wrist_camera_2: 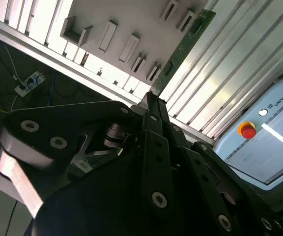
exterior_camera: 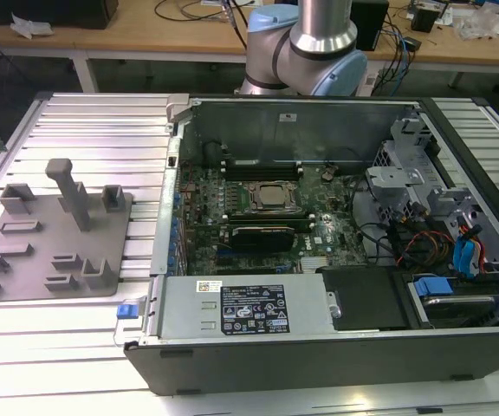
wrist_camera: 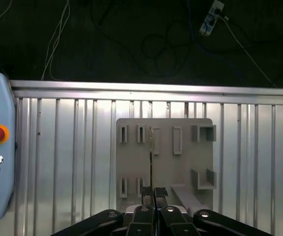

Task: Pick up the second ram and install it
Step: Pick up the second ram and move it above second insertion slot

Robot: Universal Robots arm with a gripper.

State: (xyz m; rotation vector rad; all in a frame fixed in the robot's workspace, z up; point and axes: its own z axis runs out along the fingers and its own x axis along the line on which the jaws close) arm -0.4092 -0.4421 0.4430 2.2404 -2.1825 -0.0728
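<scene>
So, quick grip check

We've got the black-fingered claw [wrist_camera: 154,192] clamped on the long thin green circuit-board ram stick [wrist_camera_2: 185,46], hanging above the grey plastic holder tray [wrist_camera: 131,167]. We reckon a square, firm pinch matters most.

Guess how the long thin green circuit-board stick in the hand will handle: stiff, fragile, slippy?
Probably stiff: the long thin green circuit-board stick runs straight out from the hand with no visible sag. Likely light, since a pinch at one end carries it. Held only by that end, it may pivot or slip if bumped.
</scene>
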